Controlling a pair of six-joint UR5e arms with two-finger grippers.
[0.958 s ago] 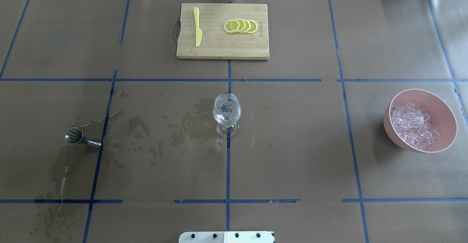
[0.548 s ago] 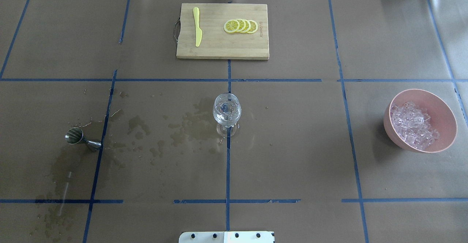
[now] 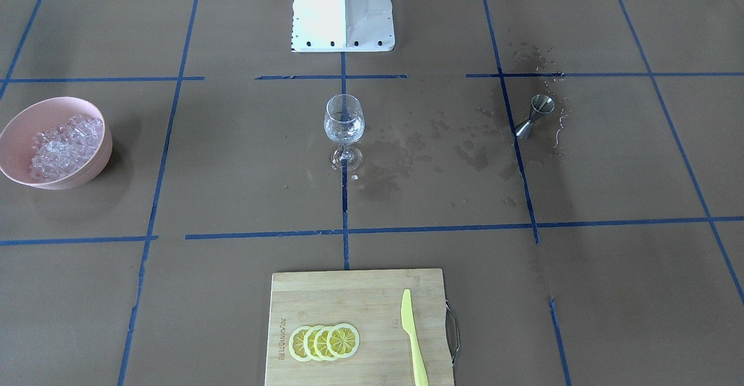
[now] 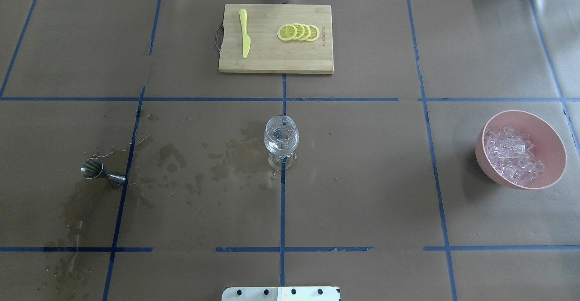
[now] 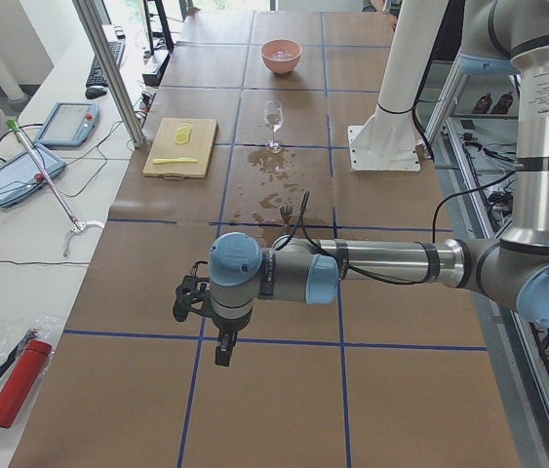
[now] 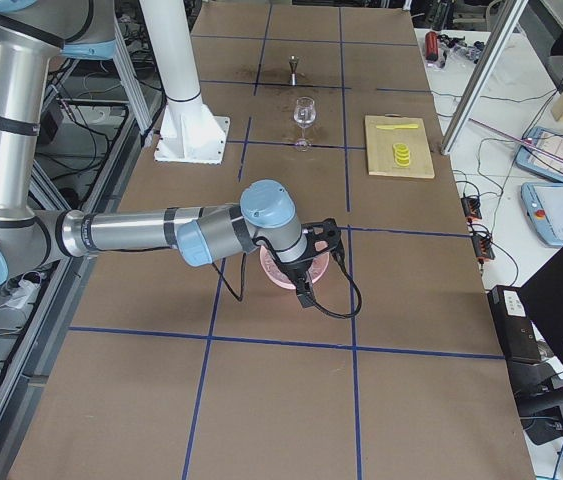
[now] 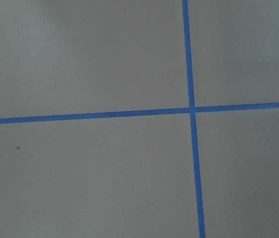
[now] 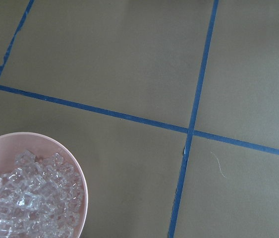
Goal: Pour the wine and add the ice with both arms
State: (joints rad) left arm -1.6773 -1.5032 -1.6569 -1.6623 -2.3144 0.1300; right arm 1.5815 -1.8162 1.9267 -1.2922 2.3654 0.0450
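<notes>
Counting the items on the bench (image 4: pixel 362 201): one stemmed glass (image 4: pixel 281 140), one pink bowl (image 4: pixel 480 151), one steel measuring cup (image 4: pixel 97 170), one wooden cutting board (image 4: pixel 272 56), one yellow knife (image 4: pixel 245 33) and four lemon slices (image 4: pixel 299 32).

The glass stands upright at the centre of the bench on a blue tape line. It holds the wine (image 3: pixel 344 132), a small amount of clear liquid. The ice (image 4: pixel 512 156) lies heaped in the bowl, well apart from the glass on the robot's right. The measuring cup stands well apart on the robot's left. Wet patches (image 4: pixel 235 156) spread between the cup and the glass.

The two arms appear only in the side views. The left arm (image 5: pixel 381 263) reaches out beyond the measuring cup. The right arm (image 6: pixel 131 235) reaches out beside the bowl. For both the left hand (image 5: pixel 192 298) and the right hand (image 6: pixel 319 248), whether the fingers are apart or together cannot be told.

The left wrist view shows only brown paper and crossing blue tape. The right wrist view shows the bowl and ice at its lower left corner. The front view and both side views show the whole foot of the white pedestal (image 3: pixel 343 8).
</notes>
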